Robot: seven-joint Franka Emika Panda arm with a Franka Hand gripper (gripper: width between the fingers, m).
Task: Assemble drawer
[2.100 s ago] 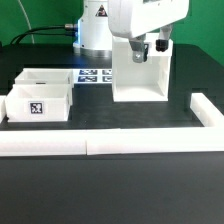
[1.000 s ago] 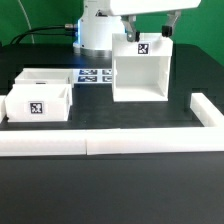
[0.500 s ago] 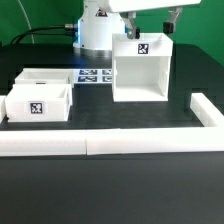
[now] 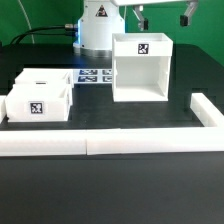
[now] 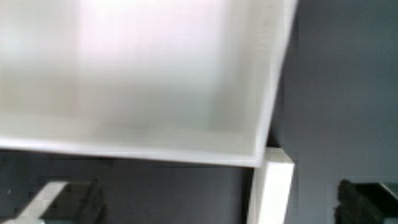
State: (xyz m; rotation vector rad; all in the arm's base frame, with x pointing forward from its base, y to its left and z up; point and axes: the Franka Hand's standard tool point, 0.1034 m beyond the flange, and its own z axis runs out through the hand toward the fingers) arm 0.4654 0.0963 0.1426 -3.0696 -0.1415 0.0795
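The drawer's tall white housing (image 4: 140, 70) stands open-fronted on the black table, with a square marker on its upper front face. My gripper (image 4: 162, 17) hangs open and empty above its top edge, fingers spread wide and touching nothing. Two white open-top trays (image 4: 38, 103) (image 4: 47, 77) sit at the exterior view's left, the nearer one showing a marker on its front. In the wrist view the housing's white surface (image 5: 143, 70) fills most of the picture, and my dark fingertips (image 5: 54, 203) show at the frame's edge, wide apart, around the gripper's middle (image 5: 210, 203).
The marker board (image 4: 95, 75) lies flat behind the trays, beside the housing. A long low white border wall (image 4: 100, 146) runs along the front and turns up the exterior view's right side (image 4: 206, 108). The robot base (image 4: 98, 25) stands at the back.
My gripper has risen from around the housing's top to well above it, staying open. The housing and the trays have not moved.
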